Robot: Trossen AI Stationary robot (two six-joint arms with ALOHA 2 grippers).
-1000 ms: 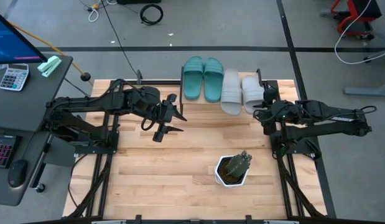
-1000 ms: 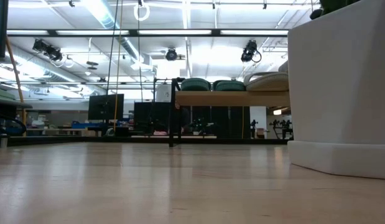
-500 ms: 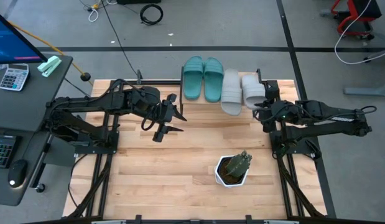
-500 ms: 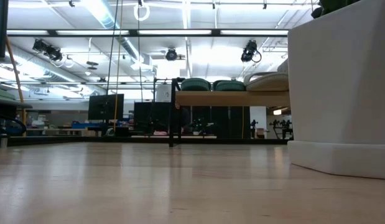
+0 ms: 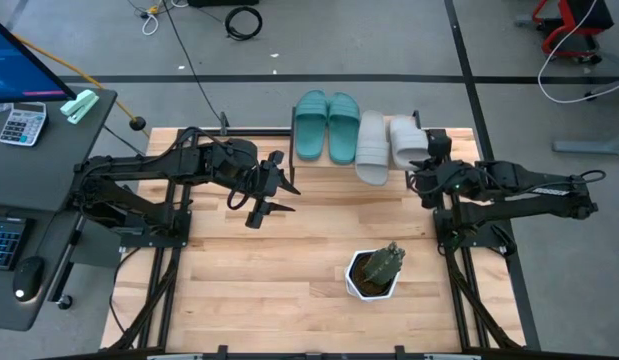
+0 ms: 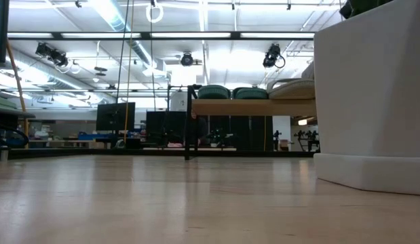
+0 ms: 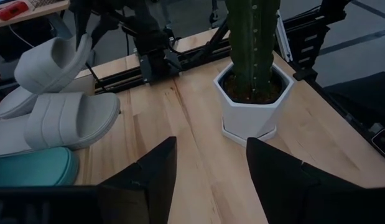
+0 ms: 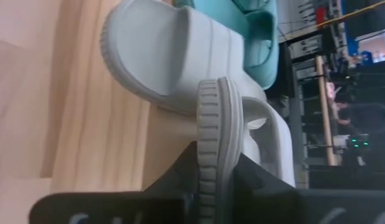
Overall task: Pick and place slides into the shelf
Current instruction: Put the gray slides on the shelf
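Note:
Two teal slides [image 5: 327, 125] lie side by side on the shelf [image 6: 250, 107] at the table's far edge. One grey slide [image 5: 371, 148] lies beside them, its near end overhanging the shelf. My right gripper [image 5: 420, 168] is shut on the second grey slide [image 5: 407, 140], at the shelf's right end. In the left wrist view that slide [image 7: 49, 59] stands tilted above the flat grey one [image 7: 64, 118]. My left gripper [image 5: 274, 190] hovers open over the table's left middle, touching nothing. My right gripper pinches the second grey slide by the ribbed rim of its sole [image 8: 211, 143] at its near end. The fingers [image 8: 180, 174] come slanting down from the table's right side. The slide is tilted, its near end raised; whether its far end rests on the shelf, I cannot tell.
A white hexagonal pot with a green plant [image 5: 376, 272] stands on the near right part of the tabletop; it fills the right of the low view [image 6: 372, 95]. Bare wood lies between the pot and the shelf. A desk with a calculator [image 5: 22, 124] stands left of the table.
My right gripper has moved a little toward the table's far edge, carrying the grey slide farther in over the shelf. My left arm has kept still.

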